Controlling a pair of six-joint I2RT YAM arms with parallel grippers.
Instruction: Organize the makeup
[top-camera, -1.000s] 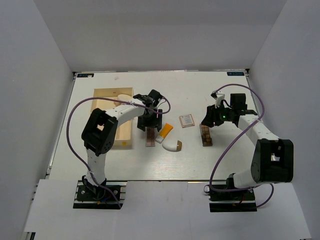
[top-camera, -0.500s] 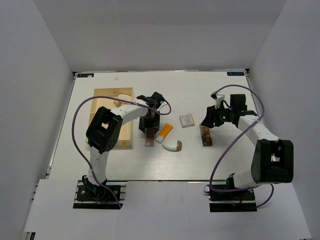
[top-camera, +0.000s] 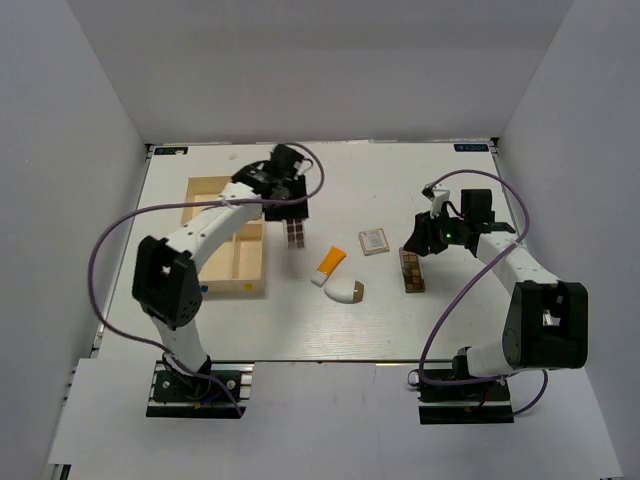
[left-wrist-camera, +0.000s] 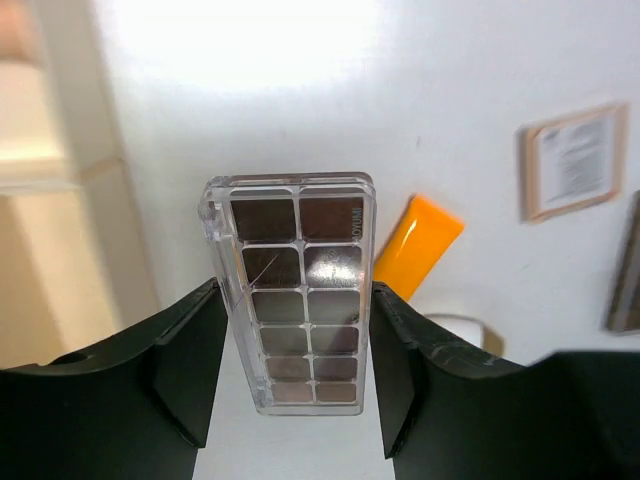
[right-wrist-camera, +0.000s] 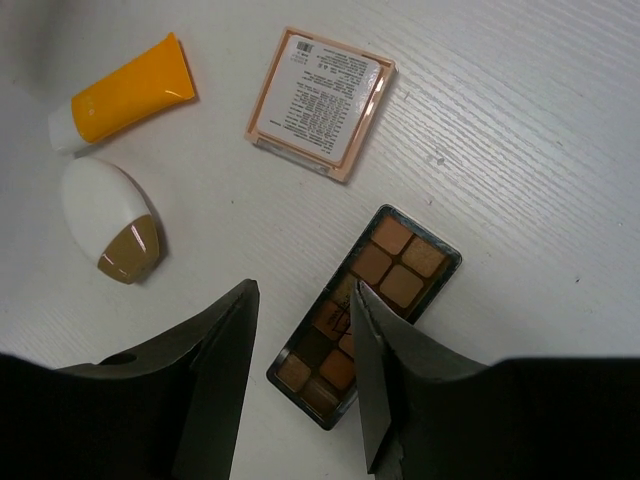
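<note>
1. The wooden tray (top-camera: 240, 288) sits on the left side of the white table (top-camera: 450, 320), its long side running away from the arm bases; the left arm reaches over its far right corner
2. The left gripper (top-camera: 293, 210) hangs just off the tray's right rim and is clamped on a dark eyeshadow palette (top-camera: 296, 235). In the left wrist view, both fingers (left-wrist-camera: 190, 360) press flat against the long edges of the dark eyeshadow palette (left-wrist-camera: 300, 250), whose clear lid faces the camera over two columns of brown and grey pans
3. The orange tube (top-camera: 331, 262) lies on the table right of the held palette, tilted, with its white cap (top-camera: 318, 279) at the near-left end
4. An egg-shaped piece (top-camera: 346, 291), white with a brown end, lies just nearer than the tube's cap and close beside it; I cannot tell whether they touch
5. The square compact (top-camera: 373, 241) lies flat a little farther back and to the right, with its printed label up (right-wrist-camera: 322, 100)
6. A warm-toned eyeshadow palette (top-camera: 411, 270) lies flat on the table, near the compact and apart from it
7. The right gripper (top-camera: 417, 240) is over the far end of that palette with its jaws partly spread. In the right wrist view one finger (right-wrist-camera: 375, 390) crosses in front of the warm-toned eyeshadow palette (right-wrist-camera: 400, 270); nothing is held, and I cannot tell whether the finger touches it
</note>
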